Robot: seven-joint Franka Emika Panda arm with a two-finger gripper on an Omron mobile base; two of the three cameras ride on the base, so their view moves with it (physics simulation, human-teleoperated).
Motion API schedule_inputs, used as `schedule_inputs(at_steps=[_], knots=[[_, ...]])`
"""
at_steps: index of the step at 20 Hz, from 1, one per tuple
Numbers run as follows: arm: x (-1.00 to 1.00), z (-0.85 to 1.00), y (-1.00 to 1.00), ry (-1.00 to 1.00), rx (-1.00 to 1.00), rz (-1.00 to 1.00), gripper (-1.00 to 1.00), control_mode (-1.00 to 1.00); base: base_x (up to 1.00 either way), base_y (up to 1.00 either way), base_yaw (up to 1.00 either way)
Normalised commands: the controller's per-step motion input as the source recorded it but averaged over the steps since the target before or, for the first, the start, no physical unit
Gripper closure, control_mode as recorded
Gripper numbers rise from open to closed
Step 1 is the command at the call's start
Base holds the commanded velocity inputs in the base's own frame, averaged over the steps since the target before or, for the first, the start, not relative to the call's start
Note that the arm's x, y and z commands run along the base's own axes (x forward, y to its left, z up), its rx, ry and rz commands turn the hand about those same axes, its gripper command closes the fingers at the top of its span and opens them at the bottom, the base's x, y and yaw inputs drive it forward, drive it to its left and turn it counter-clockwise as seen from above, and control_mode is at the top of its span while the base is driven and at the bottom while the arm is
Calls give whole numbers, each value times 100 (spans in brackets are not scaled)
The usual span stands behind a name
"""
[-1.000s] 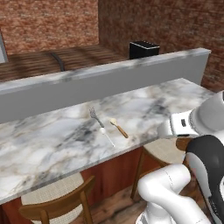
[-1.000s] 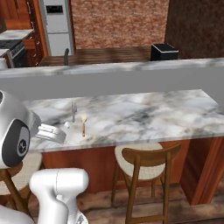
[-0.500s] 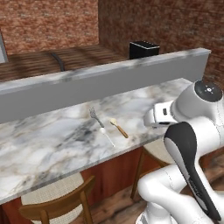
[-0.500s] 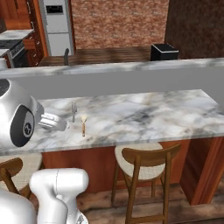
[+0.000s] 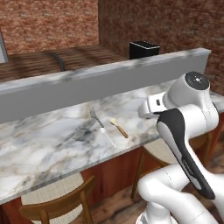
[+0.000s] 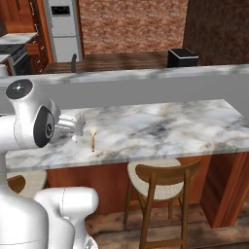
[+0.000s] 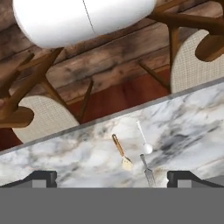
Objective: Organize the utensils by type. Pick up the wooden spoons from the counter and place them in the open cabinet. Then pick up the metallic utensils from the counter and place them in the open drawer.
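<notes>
1. Left base view: a kitchen with brick walls, and the long white marble counter (image 5: 52, 144) with a grey ledge behind it. On the counter lie a metallic fork (image 5: 97, 119) and, just beside it, a small wooden spoon (image 5: 119, 128) with a brown handle. The white arm rises at the right, its hand near these utensils.

2. Right base view: the same counter from the other side, with a wooden stool (image 6: 163, 182) under it. The wooden spoon (image 6: 93, 140) lies close to the front edge, and the gripper (image 6: 77, 122) hangs above and a little to the left of it, not touching.

3. Hand view: the camera looks down at the counter edge. I see the wooden spoon (image 7: 120, 154), the fork (image 7: 148, 171) and a slim pale metallic spoon (image 7: 142, 138), all near each other but apart. The two finger tips stand wide at the bottom corners, released, with nothing between them.

4. Judgement: the first step is in hand, reaching for a wooden spoon. Next, the hand should come down over the handle and close without touching the fork. No open cabinet or drawer is visible, so I cannot say what they hold.
</notes>
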Motion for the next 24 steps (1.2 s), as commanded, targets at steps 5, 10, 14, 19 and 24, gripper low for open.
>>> schedule_inputs(at_steps=[5,10,14,19,24], knots=[[46,-18,6,5,-2,15,-100,-100,0,0,0],[32,-39,1,10,-8,18,-100,-100,0,0,0],[27,-54,0,12,-11,17,-100,-100,0,0,0],[32,-47,1,11,-11,11,-100,-100,0,0,0],[30,-30,20,6,-13,0,-100,-100,0,0,0]])
